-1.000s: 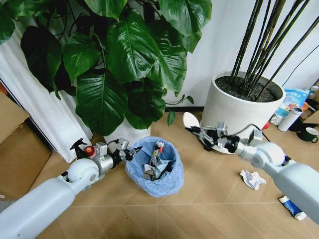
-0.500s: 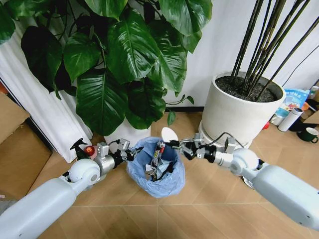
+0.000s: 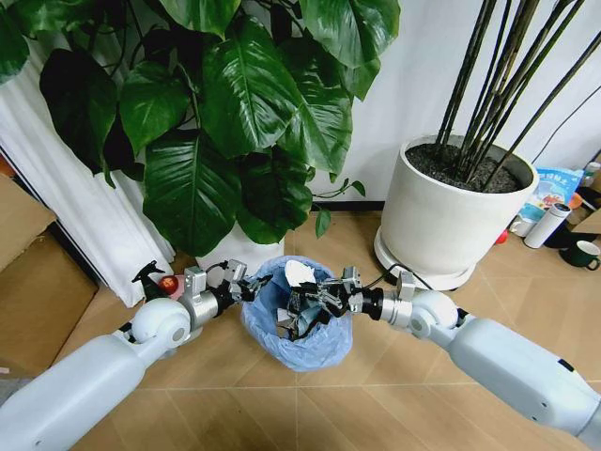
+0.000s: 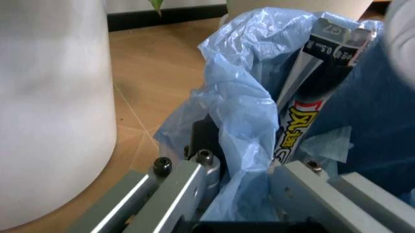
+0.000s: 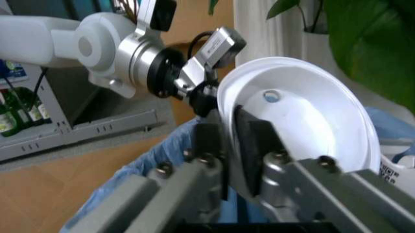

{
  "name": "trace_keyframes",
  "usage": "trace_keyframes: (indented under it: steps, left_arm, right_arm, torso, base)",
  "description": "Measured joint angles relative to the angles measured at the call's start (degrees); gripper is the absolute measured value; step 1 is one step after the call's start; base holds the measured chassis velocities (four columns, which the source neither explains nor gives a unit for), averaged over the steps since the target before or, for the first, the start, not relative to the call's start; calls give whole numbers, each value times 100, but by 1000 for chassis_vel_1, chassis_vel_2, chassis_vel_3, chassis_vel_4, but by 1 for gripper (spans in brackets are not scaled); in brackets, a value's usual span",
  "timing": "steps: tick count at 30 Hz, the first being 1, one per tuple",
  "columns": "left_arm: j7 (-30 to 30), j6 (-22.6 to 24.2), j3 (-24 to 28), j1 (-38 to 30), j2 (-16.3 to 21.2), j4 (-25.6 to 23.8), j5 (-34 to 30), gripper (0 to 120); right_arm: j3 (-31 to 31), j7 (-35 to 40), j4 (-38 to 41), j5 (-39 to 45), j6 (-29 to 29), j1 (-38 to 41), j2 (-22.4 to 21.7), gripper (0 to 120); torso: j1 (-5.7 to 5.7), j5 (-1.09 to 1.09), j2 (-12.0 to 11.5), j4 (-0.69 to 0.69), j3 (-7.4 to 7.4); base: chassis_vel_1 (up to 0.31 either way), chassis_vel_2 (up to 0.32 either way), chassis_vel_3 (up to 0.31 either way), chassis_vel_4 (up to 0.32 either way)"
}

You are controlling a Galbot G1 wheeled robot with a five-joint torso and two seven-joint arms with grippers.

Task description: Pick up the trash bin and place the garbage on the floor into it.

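Tan wood-look planks of the floor (image 3: 376,376) run in a chevron under two big potted plants, a broad-leaved one at the back and a round white plant pot (image 3: 451,221) to the right; between them stands the small round trash bin (image 3: 296,315), lined with a puffy light-blue plastic bag, already holding wrappers and other litter.

Left gripper (image 3: 246,287) reaches in from the robot's left and is clamped on the bin's left rim; in its wrist view one finger sits outside the wall and the other inside the bag, with blue plastic (image 4: 240,121) bunched between them, so the bin is held steady.

Right gripper (image 3: 319,301) comes from the opposite side and hovers directly above the bin's mouth; its fingers are pinched on the edge of a round white plastic lid (image 5: 304,116), which stands nearly on edge, its hollow face turned toward the wrist camera; in the head view the lid (image 3: 299,273) shows as a pale disc above the bag's far rim.

What matters here is the vertical line-up; the lid hangs over the opening rather than outside the rim, so, as I judge it, letting go should drop it among the litter below; its upright tilt could let it catch on the bag's folds.
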Motion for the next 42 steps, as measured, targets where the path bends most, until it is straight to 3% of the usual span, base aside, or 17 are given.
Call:
trace_keyframes:
  steps: [10, 13, 18, 24, 32, 42]
  left_arm:
    - [-14, 8, -24, 29, 5, -35, -6, 0]
    - [-20, 11, -25, 31, 8, -41, -11, 0]
    - [-25, 13, -26, 42, 4, -42, -13, 0]
    - [-29, 17, -103, 122, 22, -55, -13, 0]
    - [-32, 30, -92, 111, 13, -58, -13, 0]
    - [-49, 40, -205, 166, 24, -69, -32, 0]
  right_arm:
    - [-63, -53, -17, -13, -42, 70, -39, 41]
    - [-55, -74, -15, -13, -44, 84, -70, 56]
    - [-32, -86, -11, -19, -47, 84, -86, 68]
    - [130, -212, -148, -364, -43, 70, -142, 94]
    - [158, -451, -160, -1264, 30, 327, -115, 100]
    - [306, -290, -52, -964, 19, 312, -178, 100]
  torso:
    - [0, 0, 0, 0, 0]
    - [0, 0, 0, 0, 0]
    - [0, 1, 0, 0, 0]
    - [0, 1, 0, 0, 0]
    - [0, 0, 0, 0, 0]
    - [0, 1, 0, 0, 0]
  base:
    - [0, 0, 0, 0]
    - [0, 0, 0, 0]
    - [0, 0, 0, 0]
    - [0, 0, 0, 0]
    - [0, 0, 0, 0]
    - [0, 0, 0, 0]
